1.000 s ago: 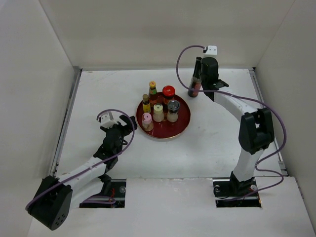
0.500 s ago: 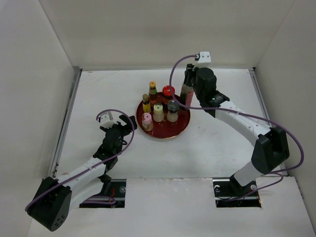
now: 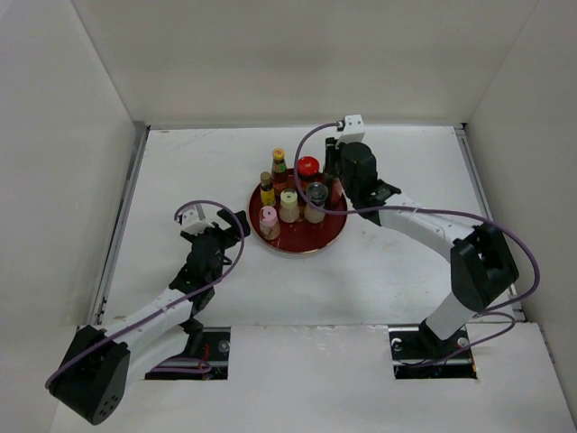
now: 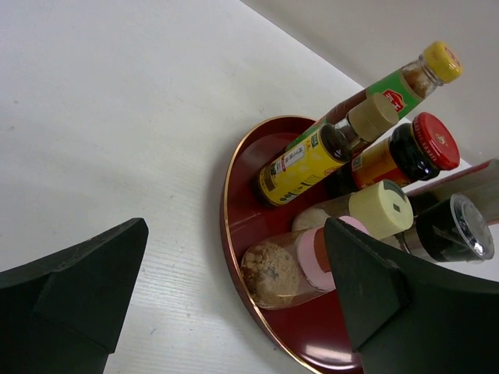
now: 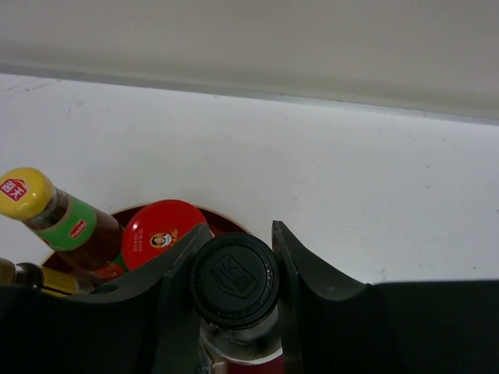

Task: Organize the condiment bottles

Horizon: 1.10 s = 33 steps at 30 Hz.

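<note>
My left gripper (image 3: 236, 225) hangs low over the white table (image 3: 180, 171), just left of the round red tray (image 3: 302, 244). Its black fingers (image 4: 86, 265) are spread wide with nothing between them.

On the tray, nearest that gripper, stands the pink-capped jar of brown crumbs (image 3: 269, 219), and behind it the small yellow-labelled bottle with a tan cap (image 3: 267, 191). Further back is the brown bottle with a green label and orange-yellow cap (image 3: 279, 167). In the middle of the tray is the cream-lidded jar (image 3: 288, 206). To its right the grey-lidded dark jar (image 3: 315, 200) stands in front and the red-lidded jar (image 3: 308, 169) behind.

At the tray's far right edge my right gripper (image 3: 341, 185) is clamped on the tall dark bottle with a black cap (image 5: 235, 279). That bottle is upright, just beside the red-lidded jar. I cannot tell whether its base touches the tray.
</note>
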Each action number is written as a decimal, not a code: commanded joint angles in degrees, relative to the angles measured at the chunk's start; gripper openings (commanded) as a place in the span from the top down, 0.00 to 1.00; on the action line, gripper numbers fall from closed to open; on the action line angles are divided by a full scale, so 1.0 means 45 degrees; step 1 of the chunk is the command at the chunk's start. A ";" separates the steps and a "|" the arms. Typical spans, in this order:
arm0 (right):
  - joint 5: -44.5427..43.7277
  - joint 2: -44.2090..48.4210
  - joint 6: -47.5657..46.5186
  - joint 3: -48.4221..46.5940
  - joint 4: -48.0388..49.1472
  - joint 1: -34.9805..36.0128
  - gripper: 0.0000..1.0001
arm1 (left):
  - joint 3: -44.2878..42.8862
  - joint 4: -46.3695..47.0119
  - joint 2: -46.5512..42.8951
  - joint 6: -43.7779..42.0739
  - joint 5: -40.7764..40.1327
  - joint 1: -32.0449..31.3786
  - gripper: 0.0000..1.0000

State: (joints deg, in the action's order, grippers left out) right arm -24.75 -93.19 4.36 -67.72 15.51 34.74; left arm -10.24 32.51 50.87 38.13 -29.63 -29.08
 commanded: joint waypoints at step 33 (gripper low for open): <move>-0.3331 0.7700 0.5144 0.7863 -0.0554 0.0648 0.00 | -0.2861 -0.4901 0.1215 0.1293 -0.0662 0.0223 0.00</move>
State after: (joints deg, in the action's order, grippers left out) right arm -42.11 -60.58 24.32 -30.96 14.90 38.20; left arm -21.08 11.86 57.06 43.13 -32.75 -27.31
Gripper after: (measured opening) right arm 0.998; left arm 0.997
